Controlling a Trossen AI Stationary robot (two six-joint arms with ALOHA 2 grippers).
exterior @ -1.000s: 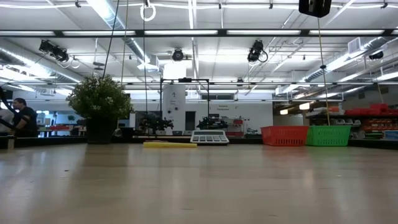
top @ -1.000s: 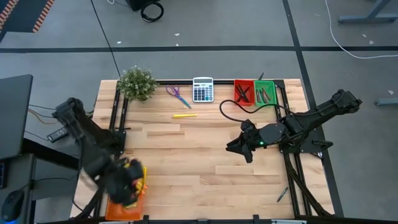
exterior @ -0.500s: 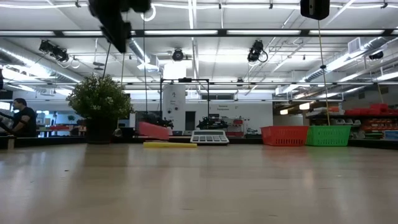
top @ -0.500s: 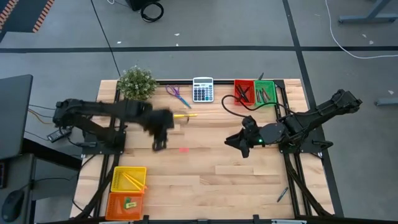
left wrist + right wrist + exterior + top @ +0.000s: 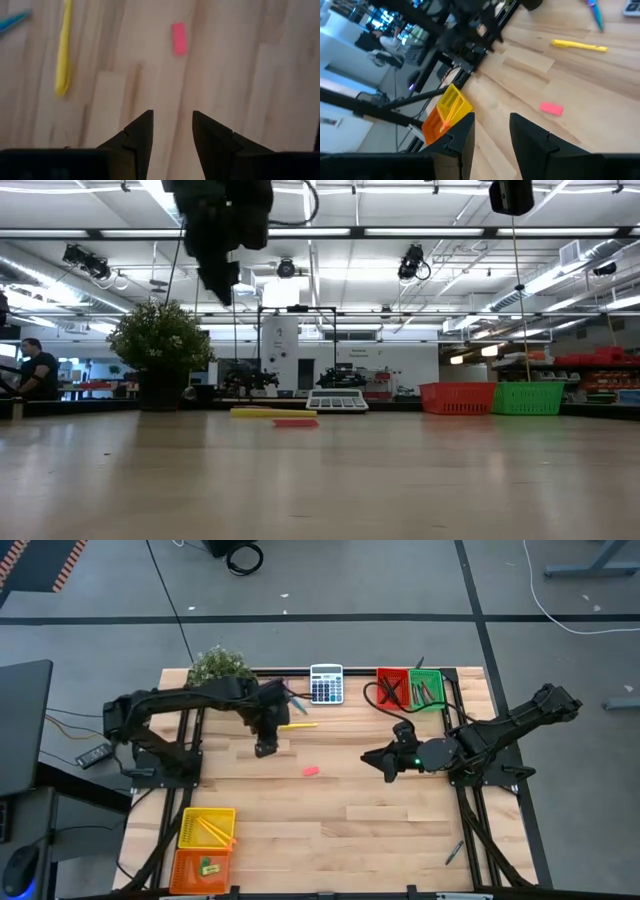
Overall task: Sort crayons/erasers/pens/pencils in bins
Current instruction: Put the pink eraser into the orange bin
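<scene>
Where the table meets its near left corner, the yellow bin (image 5: 206, 827) holds long orange-yellow pencils (image 5: 213, 831) and the orange bin (image 5: 201, 867) just beside it holds a green eraser (image 5: 209, 864), though the orange bin's near edge is cut off by the frame. The left gripper (image 5: 264, 747) hangs above the boards near the far side, its fingers (image 5: 138, 136) apart with only bare wood between them; in the low view its arm runs out of the top of the picture. The yellow pen (image 5: 297, 725) lies just beside it, next to the purple-handled scissors (image 5: 285, 693) (partly covered by the arm) and the calculator (image 5: 326, 684). The pink eraser (image 5: 311, 771) lies flat near mid-table, touching nothing. Farther right the right gripper (image 5: 385, 762) hovers over the table, its fingers (image 5: 463, 131) likewise parted and empty. At the far right edge the red bin (image 5: 391, 688) and green bin (image 5: 427, 690) stand touching, each holding dark sticks too small to tell apart.
</scene>
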